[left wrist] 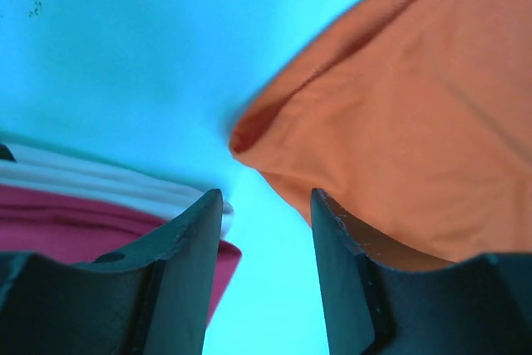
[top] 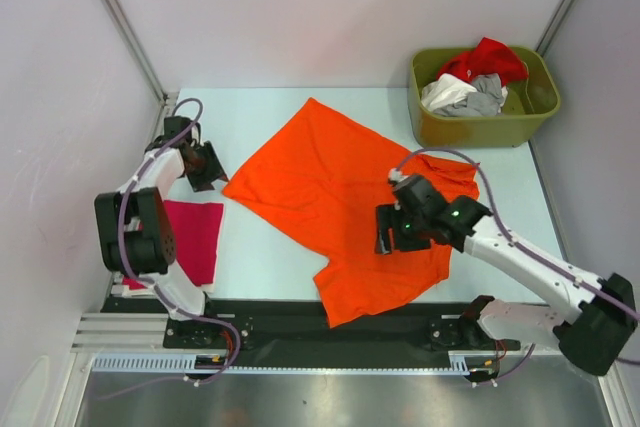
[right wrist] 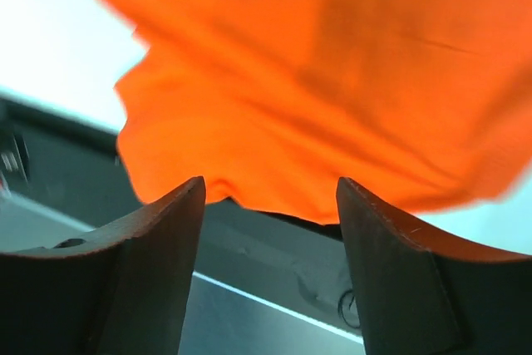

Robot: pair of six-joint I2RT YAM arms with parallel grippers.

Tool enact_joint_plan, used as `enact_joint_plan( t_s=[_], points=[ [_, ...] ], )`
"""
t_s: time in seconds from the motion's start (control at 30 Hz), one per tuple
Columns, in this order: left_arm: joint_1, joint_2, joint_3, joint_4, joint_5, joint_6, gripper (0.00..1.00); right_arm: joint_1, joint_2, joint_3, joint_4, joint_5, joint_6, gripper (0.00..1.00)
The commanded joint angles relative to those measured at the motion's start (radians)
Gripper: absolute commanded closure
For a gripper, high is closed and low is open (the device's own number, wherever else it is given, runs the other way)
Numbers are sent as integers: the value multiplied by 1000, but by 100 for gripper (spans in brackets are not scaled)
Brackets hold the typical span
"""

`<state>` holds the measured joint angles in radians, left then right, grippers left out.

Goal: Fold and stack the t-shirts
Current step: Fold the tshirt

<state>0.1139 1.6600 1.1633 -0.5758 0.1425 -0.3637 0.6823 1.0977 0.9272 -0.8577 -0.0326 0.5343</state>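
1. Now, the orange tee (top: 340, 197) lies spread and skewed across the middle of the table (top: 270, 257), one corner pointing to the far side. Its near hem reaches over the black rail (top: 300, 322) at the table's near edge.
2. The magenta tee (top: 195, 237) lies folded at the near left, apart from the orange one. White cloth (left wrist: 100, 176) shows along its edge in the left wrist view.
3. Red (top: 490, 57), white (top: 445, 92) and grey (top: 485, 97) tees sit heaped in the bin (top: 480, 129) at the far right corner.
4. The right gripper (top: 385, 232) hangs over the orange tee's near right part. Its jaws stand wide with nothing between them, and the cloth lies just beyond the fingertips (right wrist: 191, 193).
5. The left gripper (top: 205, 165) is low at the orange tee's left corner, between that corner and the magenta tee. Its jaws stand partly apart and hold nothing; bare table shows in the gap.
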Motion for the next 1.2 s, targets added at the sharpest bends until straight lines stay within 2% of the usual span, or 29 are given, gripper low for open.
enact_joint_plan(
  t_s=[0.0, 0.13, 0.23, 0.4, 0.73, 0.87, 0.93, 0.97, 1.03, 1.07, 1.17],
  points=[
    [13, 82, 96, 7, 57, 71, 48, 159, 66, 42, 92, -24, -63, 32],
    [15, 184, 151, -35, 68, 109, 49, 267, 143, 62, 146, -12, -37, 34],
    [23, 187, 139, -30, 65, 120, 49, 305, 151, 45, 190, -20, -14, 35],
    [26, 136, 93, 2, 52, 157, 42, 316, 146, -5, 229, -41, 33, 35],
    [33, 217, 108, -38, 69, 184, 46, 322, 156, 13, 238, -49, -13, 35],
    [38, 245, 140, -33, 86, 178, 58, 356, 195, 47, 235, -58, -51, 32],
    [36, 256, 153, -33, 98, 180, 63, 394, 229, 65, 221, -58, -75, 27],
    [39, 267, 163, -35, 101, 181, 71, 414, 240, 70, 220, -61, -86, 26],
    [41, 273, 176, -36, 100, 181, 81, 475, 272, 79, 215, -58, -106, 24],
    [43, 271, 183, -35, 97, 178, 90, 496, 286, 90, 212, -56, -124, 23],
    [47, 265, 194, -36, 92, 169, 100, 582, 350, 130, 189, -23, -135, 24]
  ],
)
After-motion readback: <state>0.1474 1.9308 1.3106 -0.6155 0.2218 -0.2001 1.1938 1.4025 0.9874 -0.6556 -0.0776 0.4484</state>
